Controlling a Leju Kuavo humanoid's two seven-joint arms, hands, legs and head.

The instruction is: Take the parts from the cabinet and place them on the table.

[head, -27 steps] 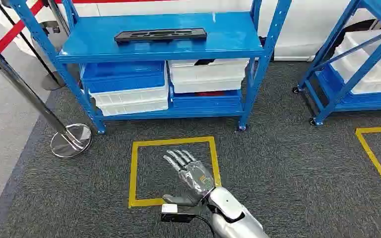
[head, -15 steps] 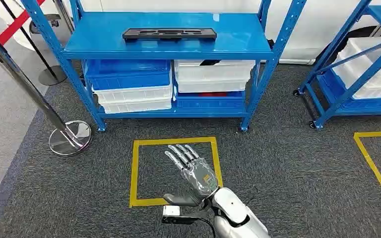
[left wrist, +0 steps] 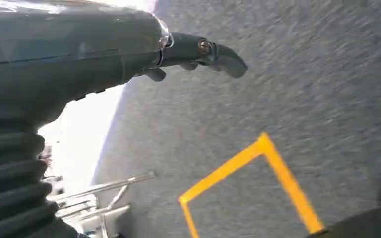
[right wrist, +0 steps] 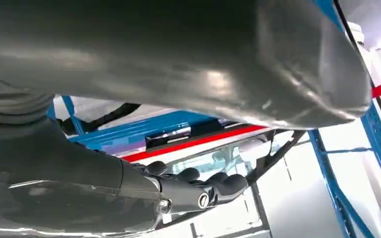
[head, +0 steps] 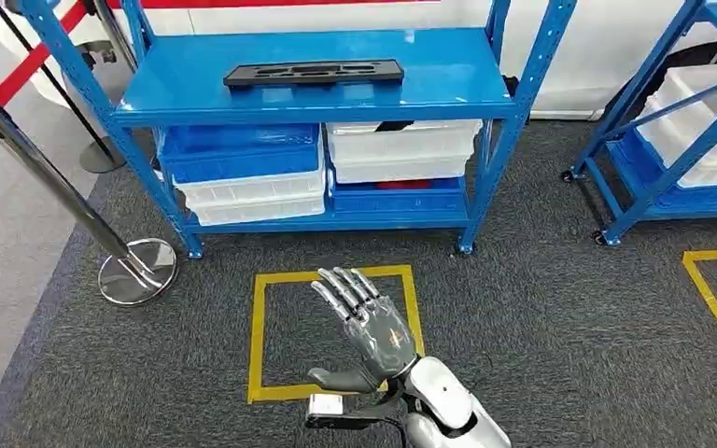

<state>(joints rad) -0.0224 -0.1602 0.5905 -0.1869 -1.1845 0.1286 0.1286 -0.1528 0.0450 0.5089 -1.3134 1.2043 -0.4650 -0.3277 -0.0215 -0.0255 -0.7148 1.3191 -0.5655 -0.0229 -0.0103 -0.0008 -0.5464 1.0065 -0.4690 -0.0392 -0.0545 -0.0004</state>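
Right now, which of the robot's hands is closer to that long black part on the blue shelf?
Right. The right hand is held out in front, fingers towards the black part on the shelf; the left hand hangs low over the carpet.

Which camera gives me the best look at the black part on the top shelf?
Head view: the black part lies whole and unobstructed on the blue shelf. Right wrist view gives a dark strip that may be it, past the right hand. Left wrist view looks at carpet.
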